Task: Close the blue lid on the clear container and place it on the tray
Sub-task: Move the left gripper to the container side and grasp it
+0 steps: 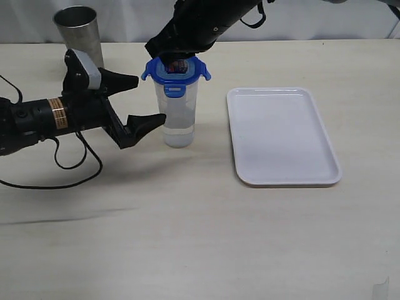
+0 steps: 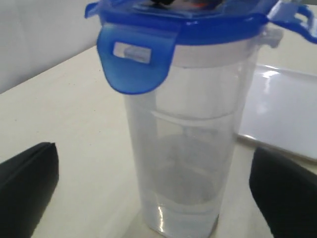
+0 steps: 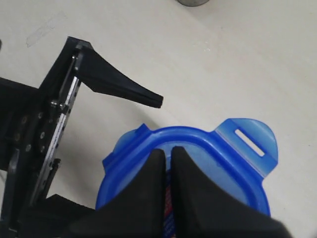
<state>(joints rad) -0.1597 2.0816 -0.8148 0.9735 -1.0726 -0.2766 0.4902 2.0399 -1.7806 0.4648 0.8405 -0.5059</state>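
Observation:
The clear container (image 1: 177, 119) stands upright on the table, left of the tray (image 1: 281, 134). The blue lid (image 1: 177, 70) sits on its rim; the tab facing the left wrist camera hangs down (image 2: 133, 62), while another tab sticks outward (image 3: 250, 144). My left gripper (image 1: 149, 100) is open, one finger on each side of the container (image 2: 185, 163), with gaps showing in the left wrist view. My right gripper (image 3: 167, 151) is shut, its fingertips resting on top of the lid (image 3: 218, 153) over the red sticker.
A grey steel cup (image 1: 78, 31) stands at the back left, behind the left arm. The white tray (image 2: 282, 114) holds nothing. A black cable (image 1: 75, 165) loops on the table below the left arm.

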